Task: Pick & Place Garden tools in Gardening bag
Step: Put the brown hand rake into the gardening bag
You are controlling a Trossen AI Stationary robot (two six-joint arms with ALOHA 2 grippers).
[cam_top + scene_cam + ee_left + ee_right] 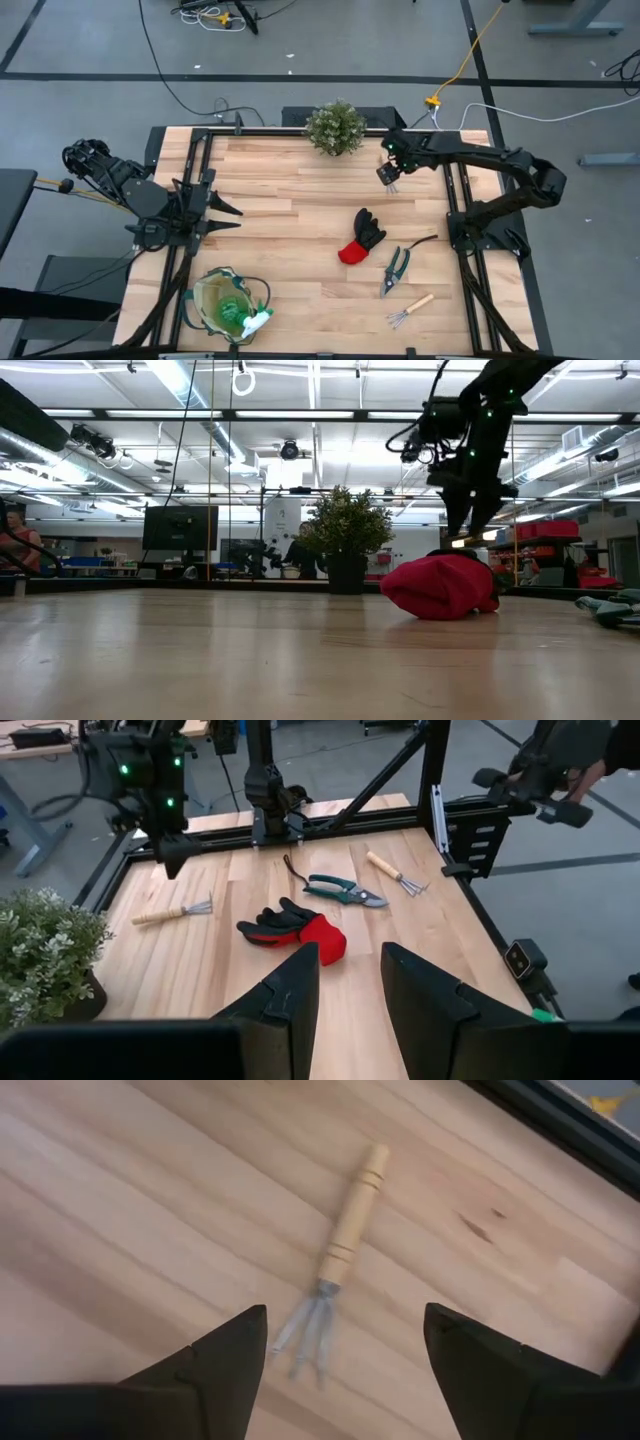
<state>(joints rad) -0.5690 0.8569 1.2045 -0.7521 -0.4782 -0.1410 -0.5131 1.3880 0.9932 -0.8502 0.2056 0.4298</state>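
Note:
A wooden-handled mini rake (350, 1230) lies flat on the table near its far right. My right gripper (345, 1370) hangs open above the rake, fingers pointing down on either side of the tines and clear of them; the high view shows this gripper (390, 178) beside the plant. The black-and-red glove (362, 238), the pruning shears (397, 268) and a second rake (410, 312) lie on the right half. The tan gardening bag (215, 300) stands at the near left with the green spray bottle (245, 318) inside. My left gripper (232, 216) waits mostly shut at the left edge.
A bushy potted plant (335, 128) stands at the far edge, just left of my right gripper. Black frame rails (455, 200) run along the table's left and right sides. Bare wood lies between the bag and the glove.

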